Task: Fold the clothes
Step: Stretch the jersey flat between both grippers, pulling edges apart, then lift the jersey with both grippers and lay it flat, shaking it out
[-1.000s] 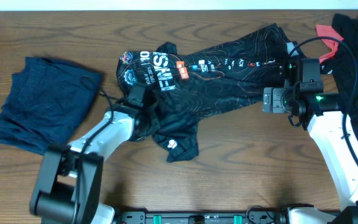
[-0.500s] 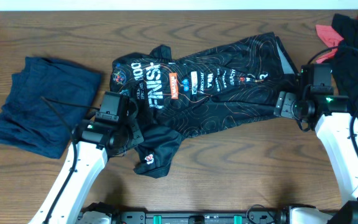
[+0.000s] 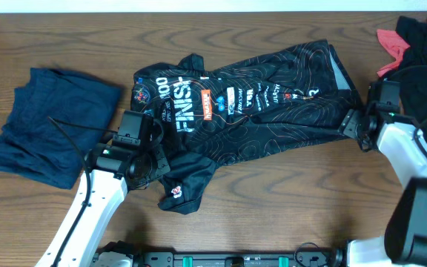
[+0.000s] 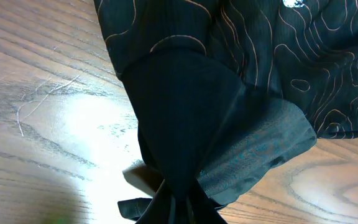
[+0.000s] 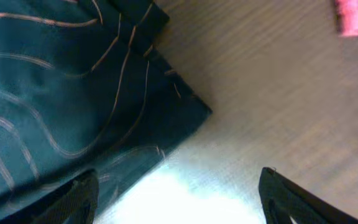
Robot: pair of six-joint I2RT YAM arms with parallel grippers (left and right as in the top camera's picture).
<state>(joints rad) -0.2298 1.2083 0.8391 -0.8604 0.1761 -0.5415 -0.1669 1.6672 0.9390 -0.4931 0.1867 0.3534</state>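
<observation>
The black jersey with copper contour lines and white lettering lies spread across the middle of the table. My left gripper is shut on a bunched fold of its lower left edge; the left wrist view shows the black cloth gathered into the jaws. My right gripper is open at the jersey's right corner; the right wrist view shows the hem corner lying flat between the spread fingers, with nothing held. A navy garment lies at the left. A black and coral garment lies at the far right.
Bare brown wood tabletop lies in front of the jersey. A pink scrap shows at the top right of the right wrist view. A black cable runs from the left arm over the navy garment.
The jersey was pulled out flat and leftward. My right gripper has come down to the right corner and moved right. My left gripper has moved up.
</observation>
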